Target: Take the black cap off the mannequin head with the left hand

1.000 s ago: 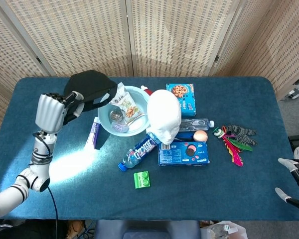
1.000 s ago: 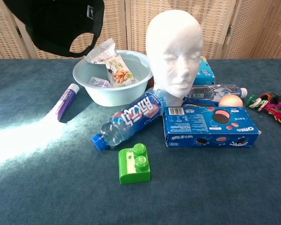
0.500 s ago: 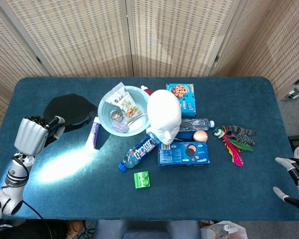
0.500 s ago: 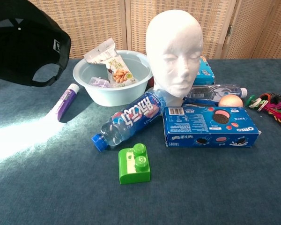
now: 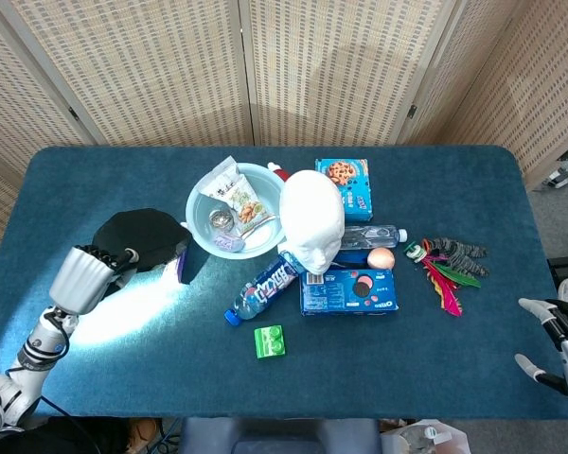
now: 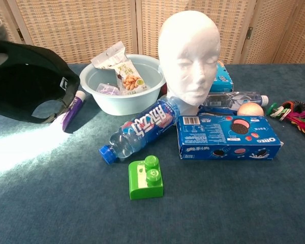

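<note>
While lower than before, left hand [image 5: 87, 274] apparently grips black cap [image 5: 137, 236], near purple tube [image 5: 182, 260].

"OREO" is printed on the blue cookie box [image 6: 229, 136].

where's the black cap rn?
Off the mannequin head: the black cap is at table left in the head view, held by the left hand, beside the purple tube and bowl.
</note>
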You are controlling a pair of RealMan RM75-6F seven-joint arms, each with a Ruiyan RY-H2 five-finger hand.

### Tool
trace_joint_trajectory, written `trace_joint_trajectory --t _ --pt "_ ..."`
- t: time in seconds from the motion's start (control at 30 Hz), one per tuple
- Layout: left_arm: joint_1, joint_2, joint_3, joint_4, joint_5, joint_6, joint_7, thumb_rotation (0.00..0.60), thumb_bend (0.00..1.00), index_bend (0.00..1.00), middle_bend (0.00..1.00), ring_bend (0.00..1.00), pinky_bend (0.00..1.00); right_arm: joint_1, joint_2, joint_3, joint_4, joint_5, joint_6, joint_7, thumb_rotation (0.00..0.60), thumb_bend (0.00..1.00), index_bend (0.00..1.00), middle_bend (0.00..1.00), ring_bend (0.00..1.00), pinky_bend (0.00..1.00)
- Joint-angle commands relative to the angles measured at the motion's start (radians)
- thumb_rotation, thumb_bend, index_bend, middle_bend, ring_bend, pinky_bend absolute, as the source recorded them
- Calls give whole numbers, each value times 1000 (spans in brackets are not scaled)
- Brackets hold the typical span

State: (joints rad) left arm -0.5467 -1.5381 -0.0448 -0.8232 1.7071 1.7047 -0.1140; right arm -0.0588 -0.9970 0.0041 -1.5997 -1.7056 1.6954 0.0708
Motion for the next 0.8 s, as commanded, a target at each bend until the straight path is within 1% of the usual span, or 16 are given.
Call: trace_joint_trajectory --t 0.03,0.1,0.23,0.33,0.4,0.5,0.63,0.8 --pt "-7 -39 21 44 16 -33 16 600 379 639 1000 1000 1000 -1 -1 -1 0 0 2 0 600 106 254 294 224 258" --pt "-7 -59 29 61 18 -49 17 600 379 639 1000 1000 1000 -2 -3 -1 2 2 2 1 600 106 254 294 224 258" --pt "-6 -93 39 67 -1 -122 39 600 375 625 1000 1000 1000 -2 -4 -1 4 5 1 3 600 106 254 294 224 258" --pt "-7 -105 35 45 -24 -172 86 600 373 609 1000 1000 1000 -2 -4 -1 3 4 2 2 600 106 254 294 224 258" --pt "-3 -105 31 15 -52 -225 127 600 372 573 999 1000 1000 -2 -5 -1 3 7 2 2 600 106 254 294 224 258" --pt "3 -75 23 -86 -105 -317 214 600 360 463 978 1000 1000 -3 -5 -1 5 11 0 4 600 106 254 294 224 258" --pt "19 -19 7 -248 -183 -402 343 600 235 301 934 979 1000 -3 -8 -1 9 14 0 7 600 106 254 294 224 258" --pt "47 39 -15 -408 -276 -448 478 600 112 118 872 921 1000 2 -13 0 14 13 -6 10 600 106 254 294 224 258"
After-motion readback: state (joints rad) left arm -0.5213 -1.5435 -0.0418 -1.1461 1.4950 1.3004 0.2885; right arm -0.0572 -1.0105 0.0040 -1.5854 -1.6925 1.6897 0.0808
